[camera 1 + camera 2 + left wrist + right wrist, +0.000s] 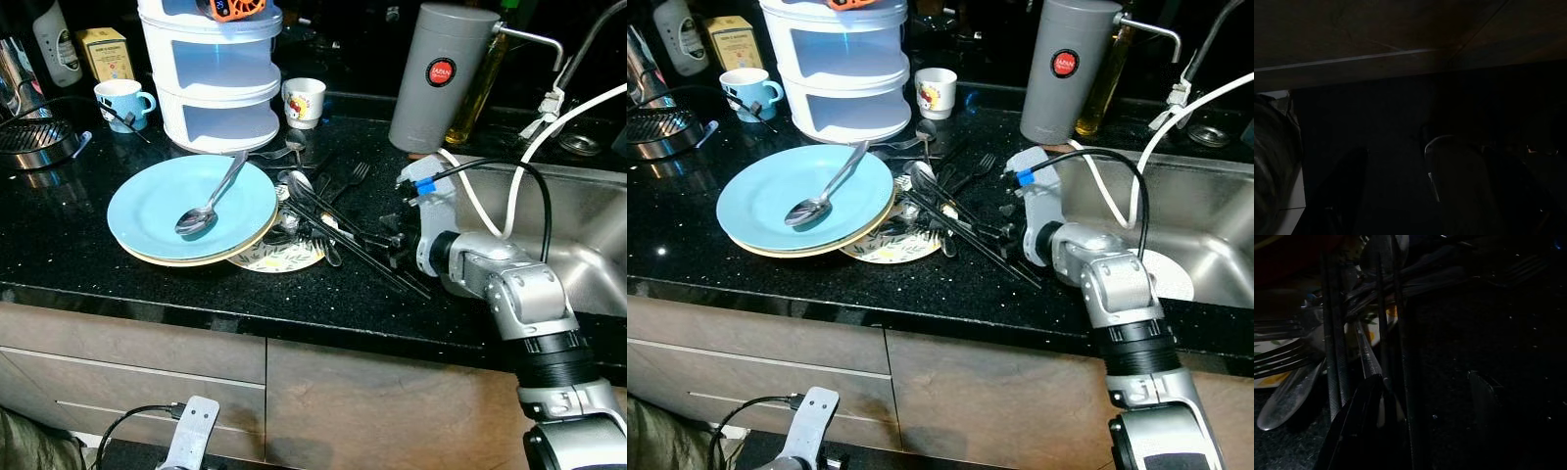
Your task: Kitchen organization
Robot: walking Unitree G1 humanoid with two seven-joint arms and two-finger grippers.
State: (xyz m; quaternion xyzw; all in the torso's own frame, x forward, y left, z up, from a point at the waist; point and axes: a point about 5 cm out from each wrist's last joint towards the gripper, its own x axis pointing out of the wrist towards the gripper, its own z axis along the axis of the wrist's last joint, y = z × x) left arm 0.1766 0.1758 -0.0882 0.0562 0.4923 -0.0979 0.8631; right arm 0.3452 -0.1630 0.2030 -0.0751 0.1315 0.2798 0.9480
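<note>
While the right gripper [397, 243] reaches into the cutlery pile [328, 220] on the black bench [88, 264] beside the blue plate [157, 211], the head views hide whether its fingers are spread. Its wrist view shows 2 fingers [1359, 416] parted around thin, stiff, slippery-looking handles [1369, 357], best pinched mid-handle. Left gripper [1400, 196] hangs idle.

Black counter [118, 264] under plates [186, 211], cutlery [333, 220].

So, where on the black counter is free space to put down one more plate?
Bare counter lies between the blue plate and the metal strainer, and along the front edge. It is crowded between the plate and the right gripper, where the cutlery pile lies.
</note>
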